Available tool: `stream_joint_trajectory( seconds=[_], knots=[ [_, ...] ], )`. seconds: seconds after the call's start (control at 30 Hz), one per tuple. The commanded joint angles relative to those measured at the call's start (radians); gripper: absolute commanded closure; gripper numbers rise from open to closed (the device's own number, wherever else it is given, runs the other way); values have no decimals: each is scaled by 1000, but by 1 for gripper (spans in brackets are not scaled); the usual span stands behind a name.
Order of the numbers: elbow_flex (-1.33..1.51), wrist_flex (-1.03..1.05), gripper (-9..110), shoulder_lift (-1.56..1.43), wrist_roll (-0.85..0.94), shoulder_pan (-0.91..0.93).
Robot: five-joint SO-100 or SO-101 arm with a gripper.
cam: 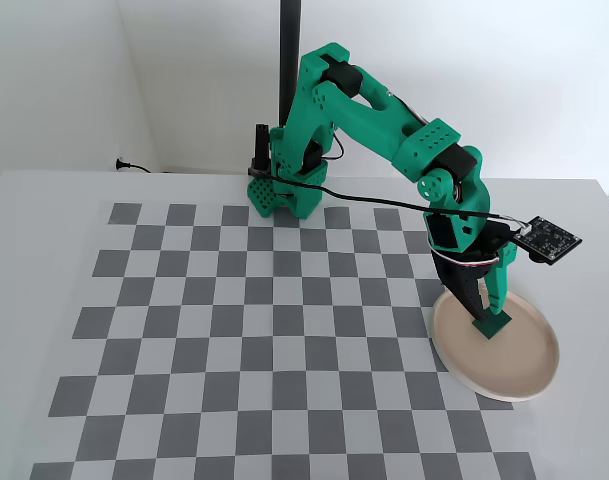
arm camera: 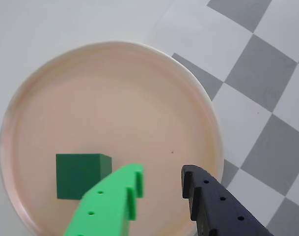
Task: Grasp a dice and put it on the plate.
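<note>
- Rests on the plate (arm camera: 139,98), that dark green dice (arm camera: 80,174) — flat on one face, in the lower-left part of the dish in the wrist view, well inside the pale rim; sits near the middle of the plate (cam: 529,375) in the fixed view, with the dice (cam: 492,326) just under the fingertips.
- Stands open, the gripper (arm camera: 161,179); green finger (arm camera: 115,201) and black finger (arm camera: 213,206) spread apart with bare plate between them; nothing held; dice lies beside the green finger, outside the gap — whether touching that finger cannot be told.
- Looks light and rigid, probably a printed or moulded block; plain flat faces, sharp edges, no give expected under pressure.
- Seems smooth enough to slip if pinched on a corner; best taken on two opposite flat faces, fingers square to them, low on the body.
- Appears hard and shallow, the plate, sitting on the checkered mat (cam: 234,300); likely to let a cube slide rather than roll.
- Judging by position, placement looks done.
</note>
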State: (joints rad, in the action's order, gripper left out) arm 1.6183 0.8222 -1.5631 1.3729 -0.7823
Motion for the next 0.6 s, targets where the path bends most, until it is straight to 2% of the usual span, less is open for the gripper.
stream_joint_trajectory(
  seconds=[0.0, 0.2, 0.57],
  knots=[
    [-89, 87, 106, -219, -17, 21],
    [-20, 187, 106, -400, -40, 81],
    [380, 127, 106, -807, -100, 268]
  ],
)
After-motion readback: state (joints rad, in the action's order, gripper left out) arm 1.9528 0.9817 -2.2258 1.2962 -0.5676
